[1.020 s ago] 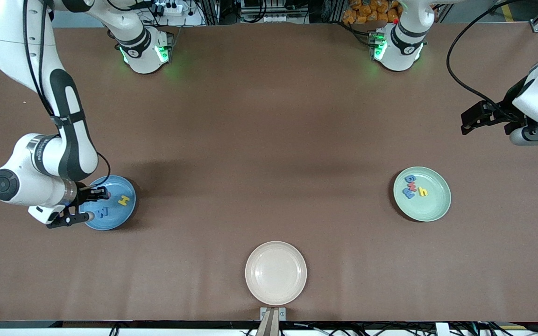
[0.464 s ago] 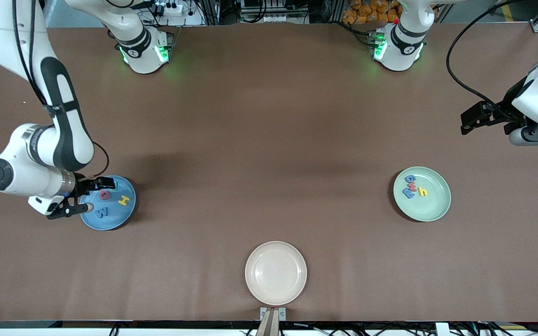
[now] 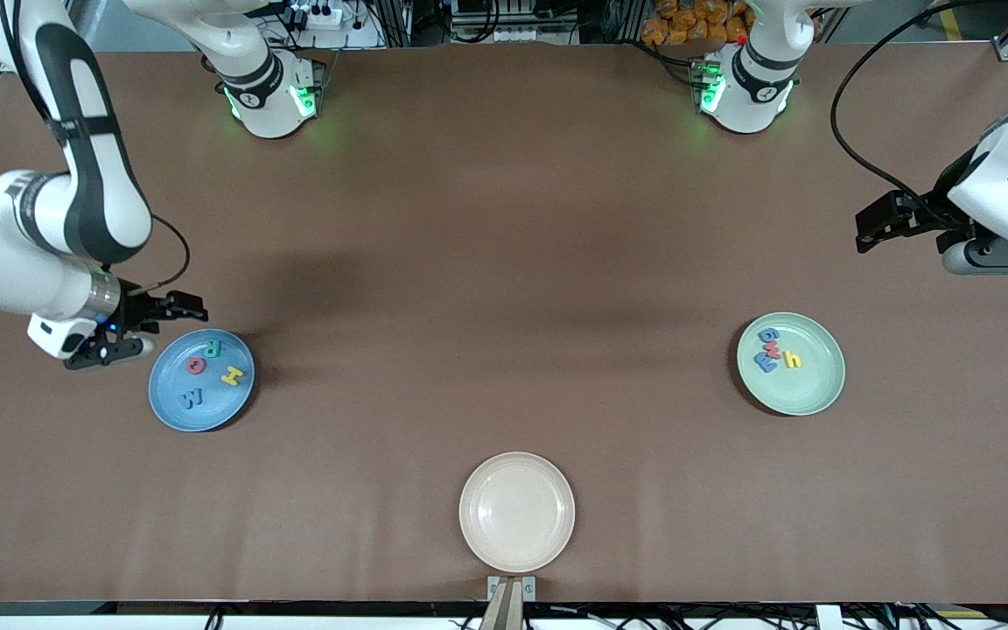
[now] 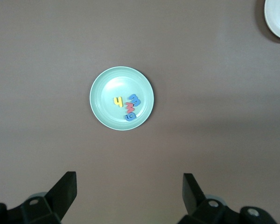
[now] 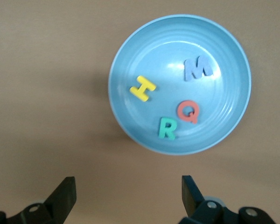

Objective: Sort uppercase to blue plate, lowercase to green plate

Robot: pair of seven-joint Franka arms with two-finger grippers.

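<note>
Reading off the blue plate (image 5: 179,84): H (image 5: 143,87), W (image 5: 197,68), Q (image 5: 188,111), R (image 5: 167,128). Green plate (image 4: 122,98) holds h (image 4: 118,101), w (image 4: 130,107), m (image 4: 134,99), g (image 4: 130,116). Right gripper (image 3: 138,329) hangs beside the blue plate, left gripper (image 3: 902,229) above bare table; both wide, empty.

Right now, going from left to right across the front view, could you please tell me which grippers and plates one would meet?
right gripper → blue plate → cream plate → green plate → left gripper
</note>
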